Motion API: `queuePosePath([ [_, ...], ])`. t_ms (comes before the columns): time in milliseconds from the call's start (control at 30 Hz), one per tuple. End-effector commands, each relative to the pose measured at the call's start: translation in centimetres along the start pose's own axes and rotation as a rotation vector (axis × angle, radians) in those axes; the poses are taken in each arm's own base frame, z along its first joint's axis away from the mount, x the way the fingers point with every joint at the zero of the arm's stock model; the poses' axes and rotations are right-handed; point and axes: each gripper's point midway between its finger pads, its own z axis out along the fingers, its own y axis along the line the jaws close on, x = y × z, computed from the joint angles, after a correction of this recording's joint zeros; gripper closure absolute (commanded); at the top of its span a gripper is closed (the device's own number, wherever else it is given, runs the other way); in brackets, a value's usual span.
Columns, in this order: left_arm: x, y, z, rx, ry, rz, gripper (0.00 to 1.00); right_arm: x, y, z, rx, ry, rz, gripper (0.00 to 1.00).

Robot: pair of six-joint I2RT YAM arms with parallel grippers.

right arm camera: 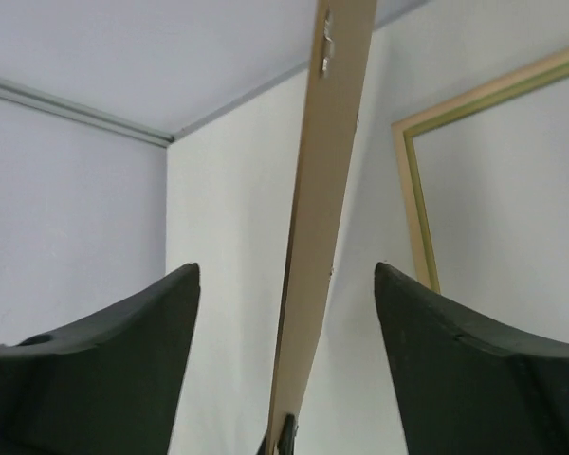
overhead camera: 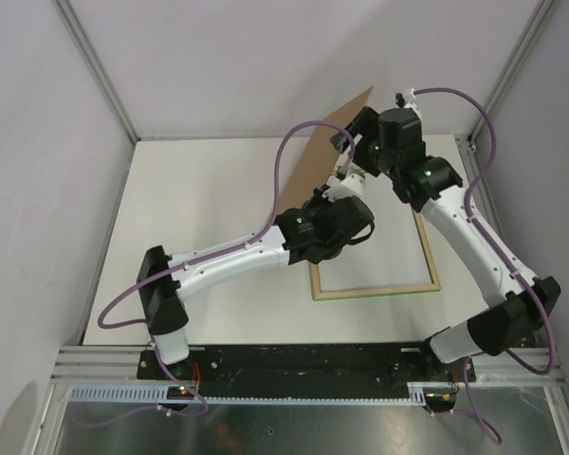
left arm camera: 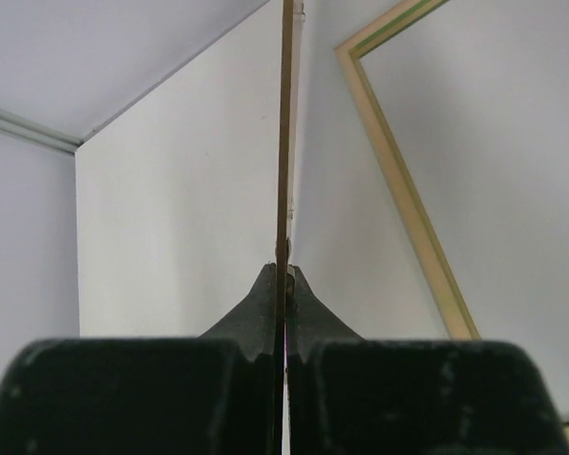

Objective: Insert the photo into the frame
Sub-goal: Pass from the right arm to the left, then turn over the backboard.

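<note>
A plain brown backing board stands on edge, tilted, above the table. My left gripper is shut on the board's lower edge, seen edge-on. A thin pale strip runs along the board's right face; I cannot tell whether that is the photo, whose printed side is hidden. My right gripper is open, its fingers wide apart on either side of the board and not touching it. The frame lies flat on the table, pale wood side up, to the right of the board.
The white table is enclosed by pale walls with aluminium posts. The left arm crosses over the frame's left part, the right arm over its far right corner. The left gripper's fingertips show at the bottom of the right wrist view.
</note>
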Motion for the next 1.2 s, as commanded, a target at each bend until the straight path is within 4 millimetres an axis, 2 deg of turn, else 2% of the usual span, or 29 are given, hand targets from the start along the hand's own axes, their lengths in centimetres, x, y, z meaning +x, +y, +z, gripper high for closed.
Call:
queuePosePath([
  [0,-3.8,6.1,-1.3,-0.099,-0.083,-0.183,1.0,-4.7,3.2,-5.0,-0.126,-0.156,-0.029,0.18],
  [100,-3.9,7.3,-0.8,-0.108,-0.079,-0.208,1.0,-5.7,2.3,-6.5,-0.103,-0.198,-0.044,0.14],
  [200,-4.4,9.1,-0.3,-0.123,-0.078,-0.247,1.0,-5.8,-1.0,-6.9,-0.022,-0.22,-0.047,0.13],
  [333,-5.3,11.4,-0.1,-0.123,-0.09,-0.305,1.0,-5.1,-8.6,-5.5,0.148,-0.178,-0.018,0.18],
  [433,-6.2,12.4,-0.1,-0.094,-0.104,-0.351,1.0,-5.0,-15.3,-4.3,0.305,-0.144,0.012,0.35],
  [533,-6.9,12.5,-0.3,-0.043,-0.117,-0.394,1.0,-4.7,-22.1,-3.4,0.459,-0.109,0.059,0.5],
  [633,-7.4,12.4,-0.4,0.014,-0.125,-0.433,1.0,-4.3,-27.6,-3.2,0.582,-0.083,0.109,0.63],
  [733,-7.7,12.5,-0.7,0.062,-0.133,-0.468,1.0,-3.5,-32.1,-3.5,0.682,-0.071,0.156,0.67],
  [833,-8.1,12.6,-0.8,0.108,-0.139,-0.501,1.0,-2.1,-35.6,-3.7,0.757,-0.051,0.192,0.69],
  [967,-8.8,12.8,-1.4,0.161,-0.159,-0.53,1.0,0.2,-39.3,-4.1,0.835,-0.018,0.222,0.69],
  [1033,-9.3,13.0,-1.8,0.183,-0.171,-0.545,1.0,1.3,-40.8,-4.3,0.856,-0.004,0.239,0.69],
  [1167,-10.0,13.4,-2.5,0.226,-0.193,-0.578,1.0,3.6,-42.5,-3.6,0.872,0.055,0.264,0.69],
])
